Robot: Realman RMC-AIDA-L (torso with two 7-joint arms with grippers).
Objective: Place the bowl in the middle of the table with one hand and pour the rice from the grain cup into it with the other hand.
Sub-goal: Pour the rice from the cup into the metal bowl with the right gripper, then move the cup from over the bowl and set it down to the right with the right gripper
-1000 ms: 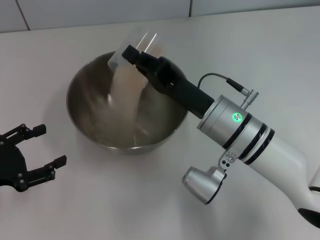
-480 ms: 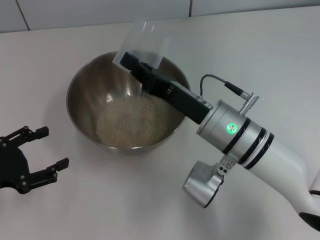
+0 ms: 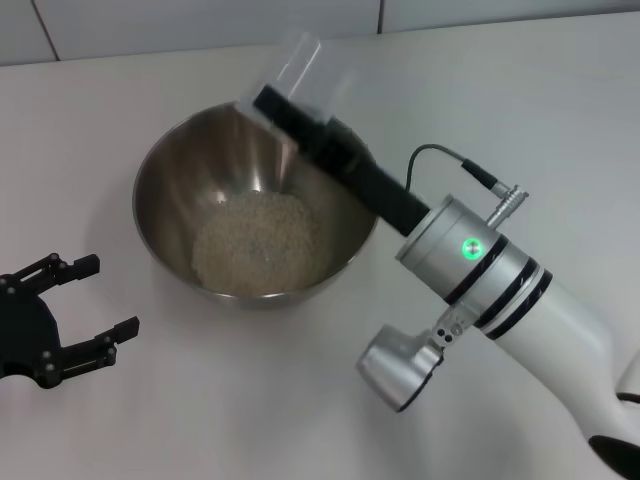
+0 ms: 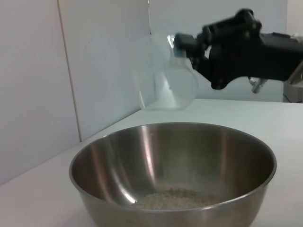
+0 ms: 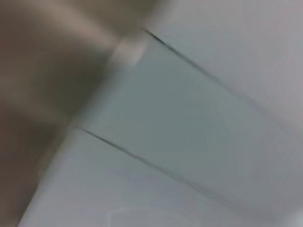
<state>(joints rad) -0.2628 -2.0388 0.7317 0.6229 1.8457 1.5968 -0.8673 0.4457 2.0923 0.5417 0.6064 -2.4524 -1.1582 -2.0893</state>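
Holding the grain cup [image 3: 300, 70] between its closed fingers, the right tool [image 3: 275, 100] hangs over the far rim of the bowl [image 3: 160, 170]. The cup looks empty and is tilted, just above that rim. Below and in front of this tool, the rice [image 3: 258, 240] lies as a heap on the bowl's bottom. The left tool [image 3: 85, 305] hovers wide open over the counter [image 3: 250, 400], near the bowl but apart from it.
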